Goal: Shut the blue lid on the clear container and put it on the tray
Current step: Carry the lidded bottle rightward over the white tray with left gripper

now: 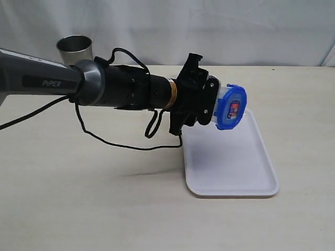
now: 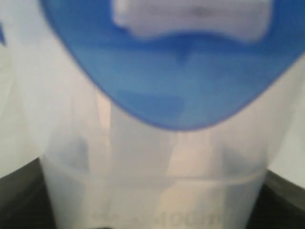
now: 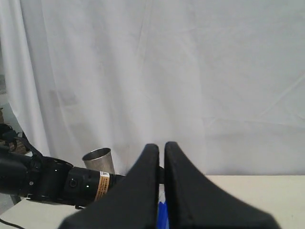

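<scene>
Clear container hangs in the air on its side, clamped in the left jaws at the end of the left arm, which reaches in level from the left of the exterior view. Blurred and very close in the left wrist view, the clear container shows dark jaw tips pressed against its lower body on both sides. The blue lid sits on its mouth, sticker facing outward; whether the side flaps are snapped down is too small to tell.

Its long axis runs roughly level and in line with the forearm, base toward the wrist and lid end pointing away. In the exterior view it appears over the far edge of the tray, well clear of its surface. The tray lies flat on the bench, and its bare floor spreads toward the near side from there.

So the coming move likely turns on lowering the load and deciding how it lands, since the base does not face the tray.

The right jaws are pressed together and hold nothing. They do not show in the exterior view. Their wrist view looks toward the curtain, past the steel tumbler, with a sliver of blue low between them, probably the lid. The left arm is plainly the one placed to finish.
</scene>
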Robot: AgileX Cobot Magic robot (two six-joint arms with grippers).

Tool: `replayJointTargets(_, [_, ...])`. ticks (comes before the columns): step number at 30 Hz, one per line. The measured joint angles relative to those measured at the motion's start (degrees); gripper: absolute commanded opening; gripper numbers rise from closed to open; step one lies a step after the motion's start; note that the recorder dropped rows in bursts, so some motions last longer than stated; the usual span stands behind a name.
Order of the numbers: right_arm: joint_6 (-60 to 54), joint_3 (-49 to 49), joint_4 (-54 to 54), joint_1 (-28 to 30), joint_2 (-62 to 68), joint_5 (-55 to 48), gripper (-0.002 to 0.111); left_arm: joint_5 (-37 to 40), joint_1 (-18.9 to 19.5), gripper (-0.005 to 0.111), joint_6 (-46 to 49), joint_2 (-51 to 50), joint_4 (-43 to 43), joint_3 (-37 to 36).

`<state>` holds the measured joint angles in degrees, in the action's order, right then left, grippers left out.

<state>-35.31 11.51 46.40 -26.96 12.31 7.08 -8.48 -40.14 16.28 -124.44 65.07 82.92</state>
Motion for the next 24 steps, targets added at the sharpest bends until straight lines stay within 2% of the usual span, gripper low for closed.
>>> replayJointTargets(8, [0.13,-0.31,-0.14,0.00,0.00,0.10,0.004,12.28,-3.83,0.000,16.61,0.00,1.26,1.28])
replayJointTargets(15, [0.23,-0.31,-0.14,0.00,0.00,0.10,0.004,22.73,-5.95,0.000,19.38,0.00,9.60,1.28])
replayJointTargets(24, [0.23,-0.31,-0.14,0.00,0.00,0.10,0.004,23.95,-6.08,0.000,19.84,0.00,10.82,1.28])
